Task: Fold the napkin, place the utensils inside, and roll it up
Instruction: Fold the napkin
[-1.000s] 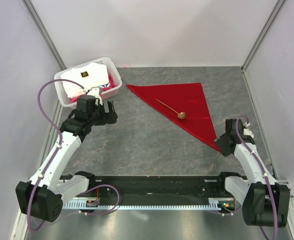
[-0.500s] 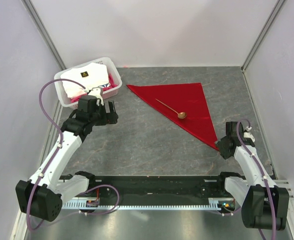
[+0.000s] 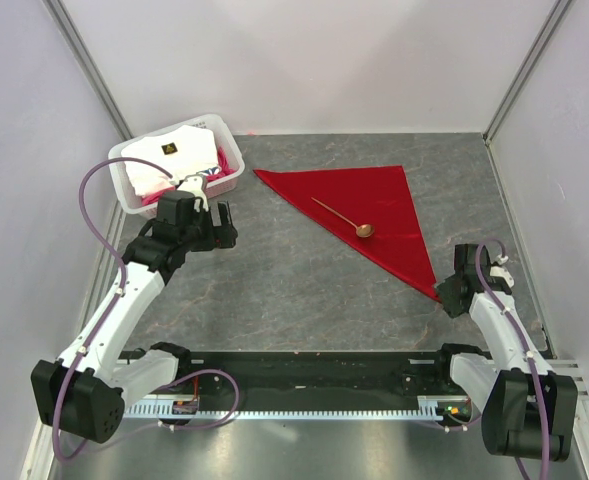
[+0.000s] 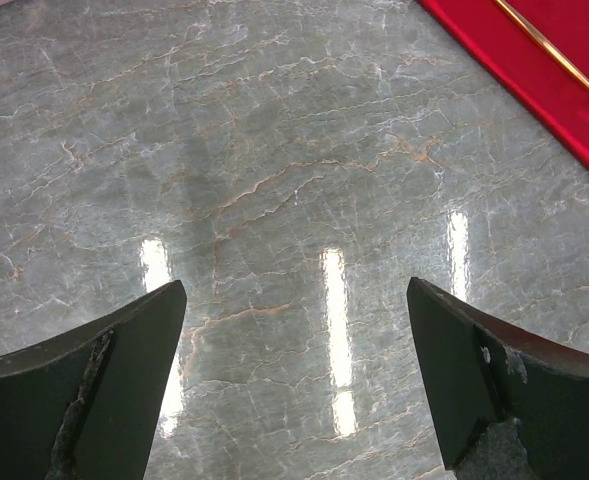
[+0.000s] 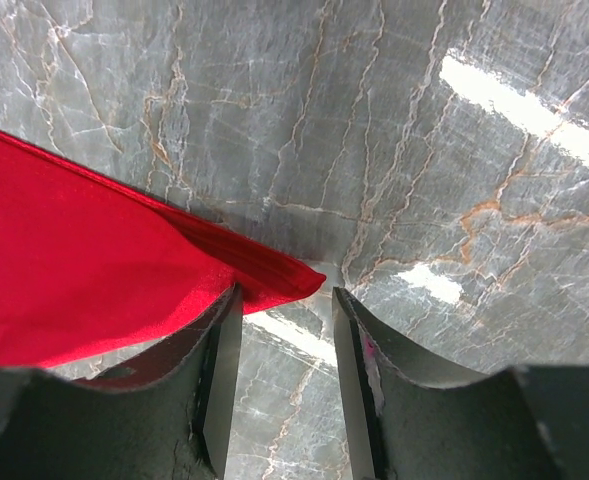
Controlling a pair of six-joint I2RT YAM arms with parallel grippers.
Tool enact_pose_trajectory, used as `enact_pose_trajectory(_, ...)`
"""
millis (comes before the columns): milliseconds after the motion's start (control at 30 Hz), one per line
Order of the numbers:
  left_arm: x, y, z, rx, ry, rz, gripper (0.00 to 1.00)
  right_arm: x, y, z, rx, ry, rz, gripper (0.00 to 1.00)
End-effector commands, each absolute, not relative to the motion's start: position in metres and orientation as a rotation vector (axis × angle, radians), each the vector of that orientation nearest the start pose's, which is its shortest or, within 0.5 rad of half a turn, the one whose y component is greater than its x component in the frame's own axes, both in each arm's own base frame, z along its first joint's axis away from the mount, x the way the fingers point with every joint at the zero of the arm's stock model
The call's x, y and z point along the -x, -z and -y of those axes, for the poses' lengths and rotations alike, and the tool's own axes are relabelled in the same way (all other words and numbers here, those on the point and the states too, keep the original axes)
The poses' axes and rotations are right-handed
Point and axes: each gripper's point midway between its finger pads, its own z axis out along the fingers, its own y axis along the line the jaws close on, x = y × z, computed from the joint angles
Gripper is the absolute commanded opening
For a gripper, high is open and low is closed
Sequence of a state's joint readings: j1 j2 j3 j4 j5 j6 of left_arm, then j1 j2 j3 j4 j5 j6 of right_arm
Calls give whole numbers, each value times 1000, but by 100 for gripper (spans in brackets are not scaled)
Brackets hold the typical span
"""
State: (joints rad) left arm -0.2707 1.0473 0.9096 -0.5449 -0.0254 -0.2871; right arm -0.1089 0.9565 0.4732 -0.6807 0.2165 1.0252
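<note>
Lying folded into a triangle on the table [image 3: 304, 290], the napkin [image 3: 386, 200] carries the spoon [image 3: 337, 214]. Folding and placing look done, and rolling is left. The right gripper [image 5: 284, 295] straddles the near corner, jaws narrowly parted. The left gripper [image 4: 296, 290] hovers empty, jaws spread wide.

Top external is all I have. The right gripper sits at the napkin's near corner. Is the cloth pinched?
Observer: Not pinched. The right wrist view shows the napkin corner tip lying at the mouth of the right gripper, with the jaws apart and the table visible between them.
Operator: Left gripper holding anything?
Observer: No. The left wrist view shows the left gripper wide open, with only table between its fingers.
Operator: Spoon in its view?
Observer: Yes, the spoon is at upper right, lying on the napkin.
</note>
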Motion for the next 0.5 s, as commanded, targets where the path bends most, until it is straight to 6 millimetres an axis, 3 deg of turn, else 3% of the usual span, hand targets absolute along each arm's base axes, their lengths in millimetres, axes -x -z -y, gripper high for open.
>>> enact_pose_trajectory(0, -300, -192, 88, 14, 247, -2230, 100, -198, -30, 28, -1514, 11, -2175, 48)
enact_pose_trajectory(100, -300, -191, 89, 13, 248, -2232, 100, -199, -33, 22, -1518, -42, -2174, 47)
enact_pose_trajectory(300, -299, -191, 90, 7, 254, -2236, 100, -203, -44, 13, -1546, -147, -2127, 55)
enact_pose_trajectory(467, -300, -190, 91, 2, 254, -2237, 100, -204, -42, 13, -1567, -149, -2113, 58)
